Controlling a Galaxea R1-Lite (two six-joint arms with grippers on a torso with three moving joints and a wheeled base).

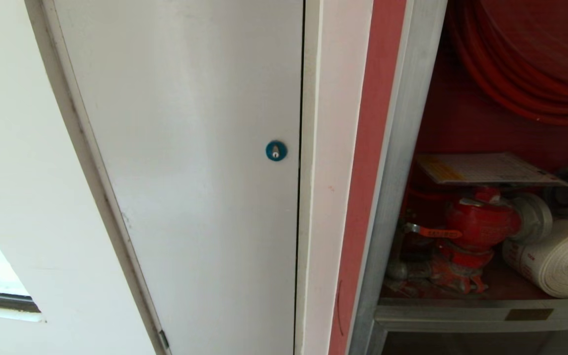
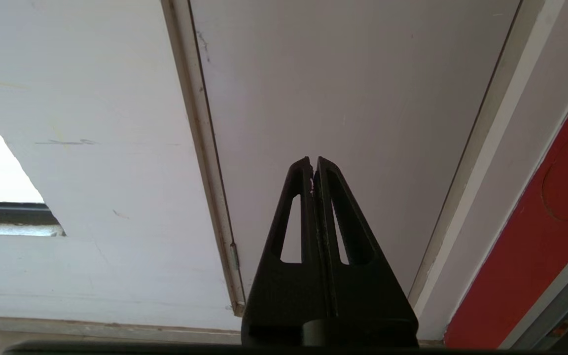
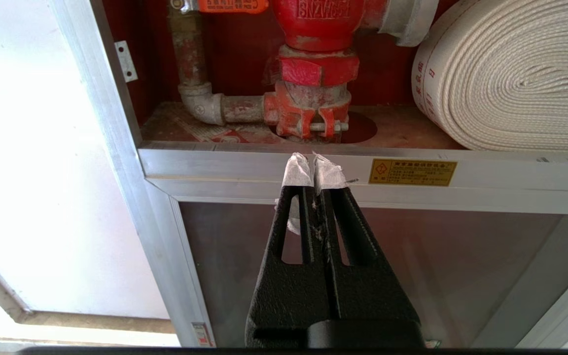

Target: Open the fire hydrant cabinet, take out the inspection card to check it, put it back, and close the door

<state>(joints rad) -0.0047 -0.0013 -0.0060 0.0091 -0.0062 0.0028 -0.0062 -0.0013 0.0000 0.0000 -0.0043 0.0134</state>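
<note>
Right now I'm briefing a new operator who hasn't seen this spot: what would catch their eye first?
The red hydrant valve in the open fire hydrant cabinet on the right, with the inspection card lying flat on top of it. A rolled white hose sits to its right and a coiled red hose hangs above. To the left is a plain white door with a round blue lock.

A plain white door (image 1: 185, 162) with a round blue lock (image 1: 276, 150) stands beside the silver-framed fire hydrant cabinet (image 1: 402, 162), edged by a red strip (image 1: 368, 162); inside, a red coiled hose (image 1: 525, 74), a red valve (image 1: 479, 224) with an orange handle tag (image 1: 437, 232), a cream woven hose roll (image 1: 560, 259), and the white, black-gridded inspection card (image 1: 486, 168); black grippers, the right gripper (image 3: 314, 165) white-taped at the tips, near a yellow label plate (image 3: 412, 172)
</note>
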